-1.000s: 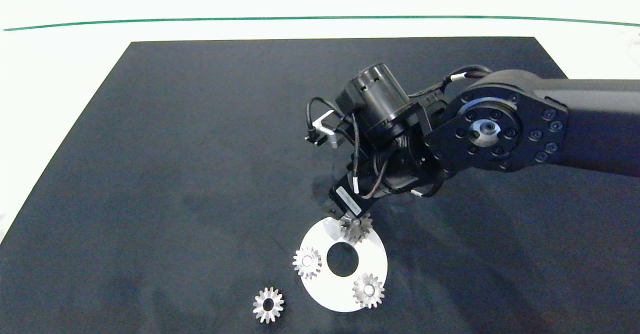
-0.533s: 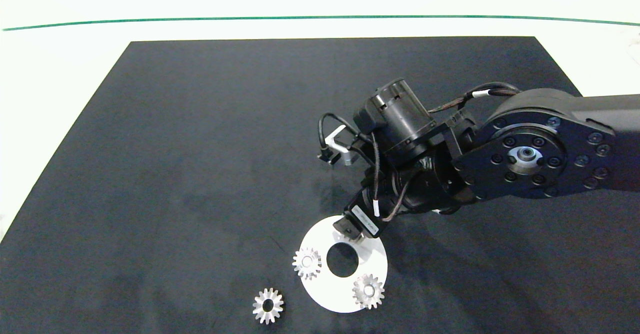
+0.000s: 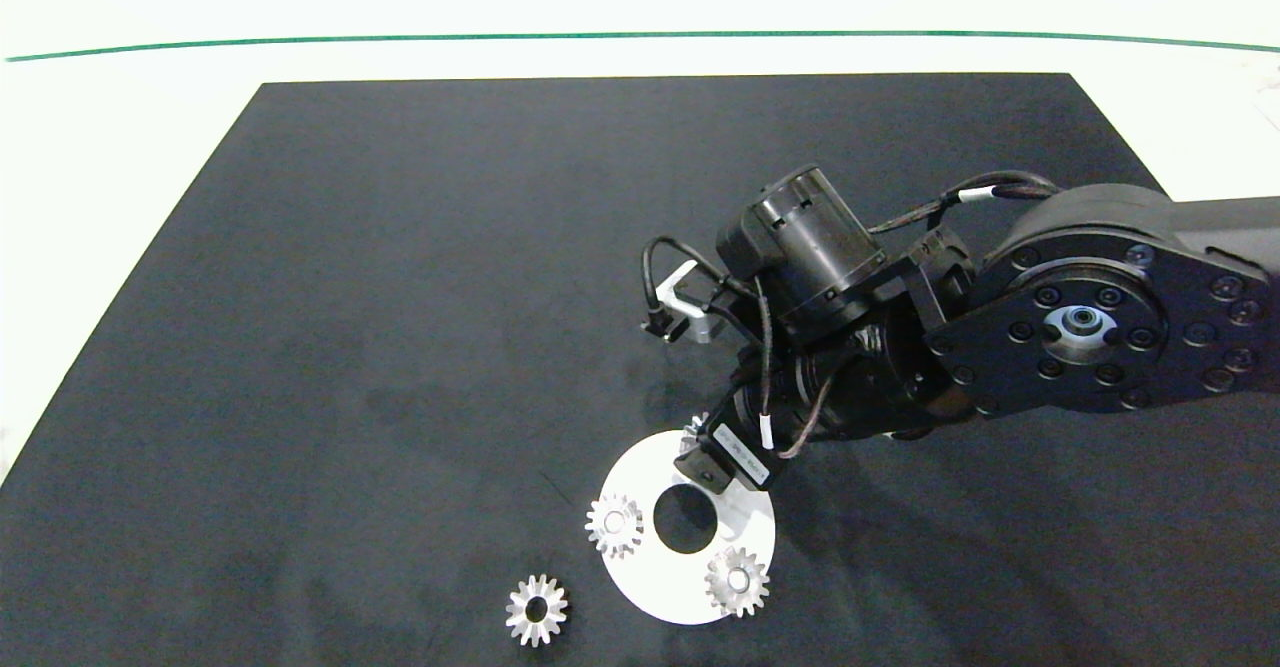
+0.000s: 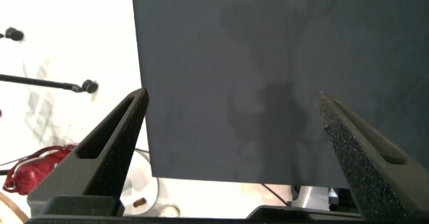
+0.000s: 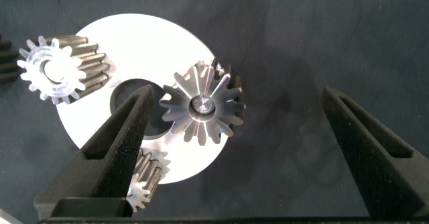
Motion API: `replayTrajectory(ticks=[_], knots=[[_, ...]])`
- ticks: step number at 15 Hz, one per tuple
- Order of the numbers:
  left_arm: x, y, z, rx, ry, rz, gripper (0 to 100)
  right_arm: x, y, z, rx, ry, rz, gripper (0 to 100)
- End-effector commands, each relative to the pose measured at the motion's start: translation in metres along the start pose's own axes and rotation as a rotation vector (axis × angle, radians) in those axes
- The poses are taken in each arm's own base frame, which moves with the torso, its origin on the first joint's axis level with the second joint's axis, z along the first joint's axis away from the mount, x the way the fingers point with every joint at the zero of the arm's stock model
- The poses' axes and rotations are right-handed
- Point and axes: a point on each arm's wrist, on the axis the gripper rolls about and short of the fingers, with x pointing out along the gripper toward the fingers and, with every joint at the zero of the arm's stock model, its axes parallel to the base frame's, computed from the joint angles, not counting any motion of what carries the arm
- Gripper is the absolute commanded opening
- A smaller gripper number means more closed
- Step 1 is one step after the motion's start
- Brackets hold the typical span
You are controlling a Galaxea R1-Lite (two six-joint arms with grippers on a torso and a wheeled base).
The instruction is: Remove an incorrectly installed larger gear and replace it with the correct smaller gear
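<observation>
Two grey fingers of the right gripper point(image 5: 234, 157) stood wide apart and held nothing, spread to either side of the larger gear point(image 5: 201, 104). That gear sat on a pin at the rim of the white disc point(image 5: 134, 33), its pointed teeth fanning out past the disc's edge over the dark mat point(image 5: 322, 29). One finger point(image 5: 110, 147) crossed in front of the disc's centre hole, its tip close beside the gear's teeth but not touching them; the other finger point(image 5: 365, 143) hung well apart from the gear, over bare mat. In the head view the right arm came in from the right and its wrist covered most of the larger gear, leaving only a few teeth showing at the far edge of the disc.

Two more small gears were mounted on the disc: one point(image 3: 613, 524) on its left edge, another point(image 3: 737, 580) on its near right edge. The smaller gear point(image 3: 536, 609) lay loose on the mat, to the near left of the disc and clear of it.

The left gripper point(image 4: 231, 147) was out of the head view, its fingers wide and holding nothing, over the mat's edge with a white surface beside it.
</observation>
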Motion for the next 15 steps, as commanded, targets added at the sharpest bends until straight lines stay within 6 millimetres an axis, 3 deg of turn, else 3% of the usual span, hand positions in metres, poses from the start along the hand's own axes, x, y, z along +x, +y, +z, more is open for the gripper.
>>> replayTrajectory(ticks=[1,10,15], knots=[[0.000,0.000,0.000,0.002,0.006,0.000,100,0.001,0.006,-0.001,-0.015,0.010,0.009,100],[0.000,0.000,0.000,0.007,0.006,0.000,100,0.015,0.009,-0.005,-0.024,0.048,0.013,100],[0.000,0.000,0.000,0.007,0.006,0.000,100,0.019,0.010,-0.006,-0.025,0.060,0.014,89]])
